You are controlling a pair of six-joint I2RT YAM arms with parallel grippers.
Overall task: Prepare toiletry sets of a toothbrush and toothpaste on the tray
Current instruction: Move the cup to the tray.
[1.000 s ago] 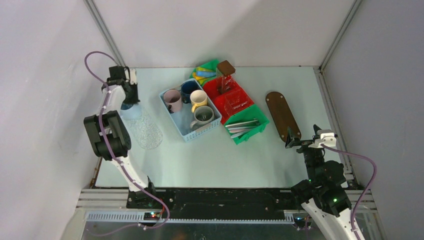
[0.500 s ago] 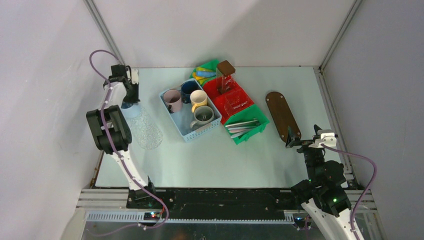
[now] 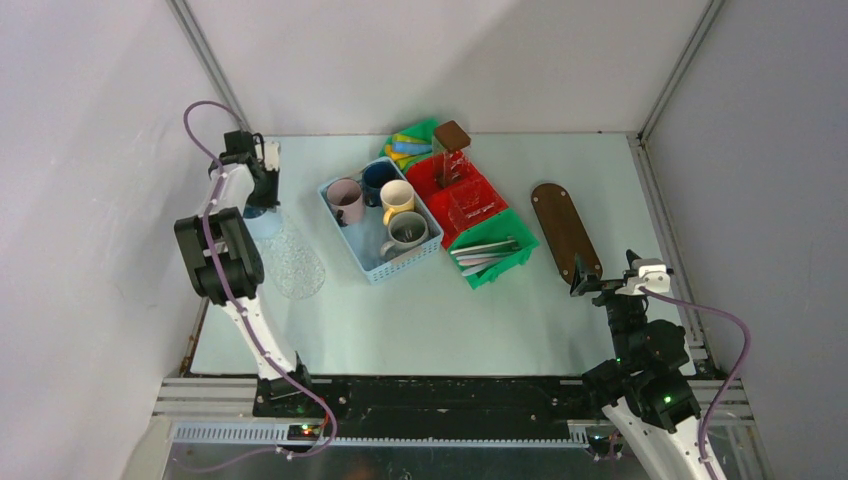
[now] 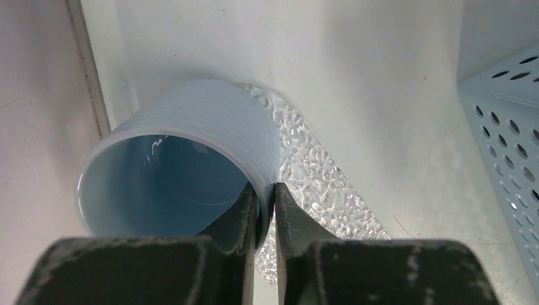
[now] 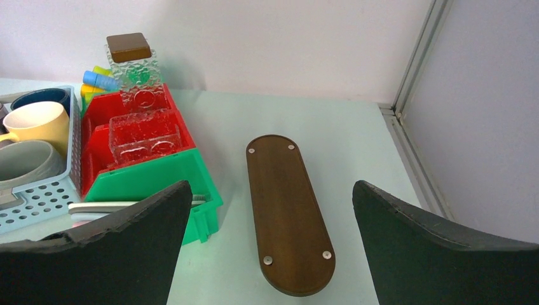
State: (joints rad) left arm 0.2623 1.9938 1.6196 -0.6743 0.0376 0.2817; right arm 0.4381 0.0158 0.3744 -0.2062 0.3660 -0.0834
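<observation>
My left end effector [image 4: 266, 198] nips the rim of the pale blue mug [image 4: 184, 121] while setting it down; my right end effector [image 5: 272, 190] gapes wide toward the tray [image 5: 286, 254].

A light blue perforated plastic basket [image 3: 405, 266] sits mid-table, holding a pink ceramic mug [image 3: 345, 200], a dark blue ceramic mug [image 3: 378, 180], a cream ceramic mug [image 3: 398, 198] and a grey ceramic mug [image 3: 407, 233]. Right of it stands a red plastic bin [image 3: 425, 186], then a dark brown oval wooden tray [image 3: 564, 230]. Far left, a pale blue ceramic mug [image 4: 191, 127] is at the far end of a clear textured glass dish [image 3: 298, 268].
</observation>
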